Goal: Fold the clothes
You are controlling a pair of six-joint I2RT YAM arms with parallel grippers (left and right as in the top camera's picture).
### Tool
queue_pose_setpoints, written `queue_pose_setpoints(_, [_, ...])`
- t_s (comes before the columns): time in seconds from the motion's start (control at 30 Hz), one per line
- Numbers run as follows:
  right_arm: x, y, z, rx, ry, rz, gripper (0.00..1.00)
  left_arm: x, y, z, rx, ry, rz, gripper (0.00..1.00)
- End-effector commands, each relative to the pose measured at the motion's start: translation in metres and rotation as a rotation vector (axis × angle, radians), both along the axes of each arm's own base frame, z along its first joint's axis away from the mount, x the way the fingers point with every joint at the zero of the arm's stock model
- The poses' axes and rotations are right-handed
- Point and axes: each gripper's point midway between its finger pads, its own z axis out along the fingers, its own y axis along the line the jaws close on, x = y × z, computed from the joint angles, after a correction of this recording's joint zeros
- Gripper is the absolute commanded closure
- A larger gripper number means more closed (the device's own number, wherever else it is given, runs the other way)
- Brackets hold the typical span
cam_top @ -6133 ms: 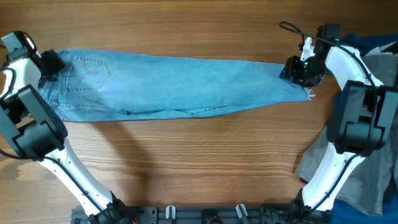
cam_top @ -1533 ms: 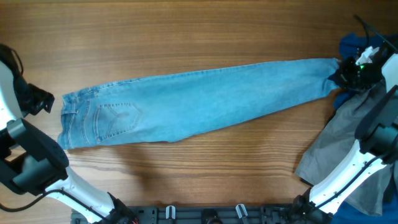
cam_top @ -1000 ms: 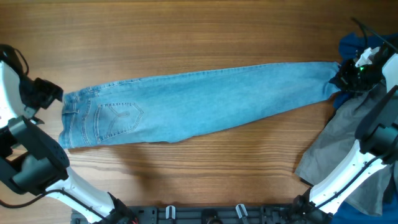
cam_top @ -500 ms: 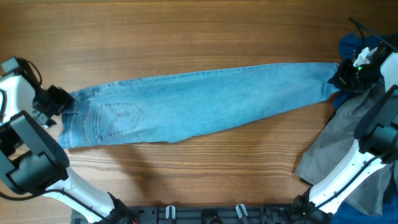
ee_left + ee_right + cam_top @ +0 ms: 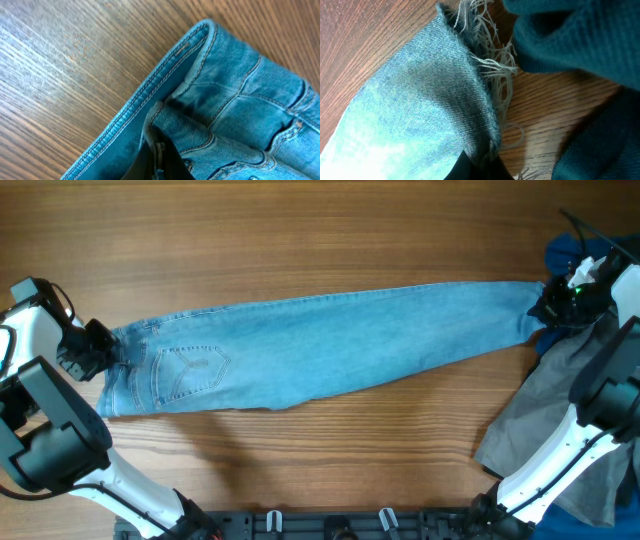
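Evidently the denim is being pulled smooth, with the left tool clamped on the waistband, the right tool clamped on the frayed hem and the jeans lying flat on the worktop between them, so letting go of both ends seems due next.

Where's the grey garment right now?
Overhead, the grey garment lies at the table's far right, just below the jeans frayed hem and the dark blue garment.

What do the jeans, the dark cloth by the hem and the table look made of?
The jeans: matte light blue denim; twill weave, topstitching, frayed hem threads. The dark cloth: probably soft knit; fine ribbed texture. The table: wood or wood-look laminate; smooth, streaky grain.
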Motion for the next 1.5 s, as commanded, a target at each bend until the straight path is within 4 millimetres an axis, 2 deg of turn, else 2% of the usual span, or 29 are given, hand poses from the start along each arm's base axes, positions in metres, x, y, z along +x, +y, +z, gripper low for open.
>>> queue_pose_setpoints(0.0, [0.002,-0.002,-0.001,-0.028,0.005,0.027,0.95,0.011,0.001,0.025,0.005,-0.050,-0.021,0.96])
queue_pose_setpoints(0.2, [0.003,-0.004,-0.002,-0.036,0.006,0.026,0.96,0.036,0.015,0.078,0.094,-0.201,-0.023,0.96])
queue_pose_setpoints(0.33, [0.003,-0.004,-0.002,-0.037,0.005,0.026,0.96,0.051,0.024,0.093,0.144,-0.282,-0.016,0.96])
queue_pose_setpoints(0.43, [0.002,-0.005,-0.002,-0.042,0.010,0.025,0.96,0.057,0.033,0.096,0.174,-0.308,0.028,0.95])
queue_pose_setpoints(0.53, [0.001,-0.006,-0.003,-0.052,0.016,0.024,0.96,0.062,0.043,0.098,0.215,-0.323,0.060,0.89])
queue_pose_setpoints(0.8, [0.001,-0.006,-0.003,-0.050,0.016,0.025,0.96,0.082,0.055,0.066,0.224,-0.333,0.060,0.83])
queue_pose_setpoints(0.83, [0.001,-0.006,-0.003,-0.049,0.017,0.025,0.96,0.084,0.057,0.065,0.226,-0.338,0.061,0.80])
queue_pose_setpoints(0.87, [0.000,-0.006,-0.003,-0.049,0.018,0.025,0.96,0.084,0.057,0.065,0.227,-0.342,0.070,0.64])
queue_pose_setpoints(0.9, [0.000,-0.005,-0.003,-0.047,0.021,0.025,0.94,0.086,0.058,0.066,0.229,-0.348,0.075,0.54])
queue_pose_setpoints(0.97, [-0.001,-0.005,-0.003,-0.046,0.024,0.025,0.78,0.085,0.058,0.070,0.231,-0.353,0.076,0.44])
queue_pose_setpoints(1.03, [-0.001,-0.005,-0.003,-0.048,0.021,0.035,0.55,0.079,0.056,0.076,0.228,-0.344,0.074,0.41])
queue_pose_setpoints(1.07, [-0.001,-0.005,-0.003,-0.049,0.019,0.040,0.50,0.075,0.054,0.079,0.223,-0.335,0.076,0.41])
queue_pose_setpoints(1.17, [0.001,-0.006,-0.003,-0.054,0.012,0.043,0.42,0.060,0.044,0.084,0.194,-0.291,0.076,0.39])
queue_pose_setpoints(1.27, [0.007,-0.012,0.005,-0.072,-0.011,0.033,0.37,0.045,0.026,0.082,0.115,-0.242,0.065,0.37])
queue_pose_setpoints(1.37, [0.016,-0.020,0.026,-0.103,-0.046,0.005,0.34,0.031,0.013,0.075,0.056,-0.182,0.057,0.31])
queue_pose_setpoints(1.47, [0.025,-0.026,0.053,-0.143,-0.102,-0.002,0.33,0.018,0.005,0.072,0.031,-0.128,0.014,0.29])
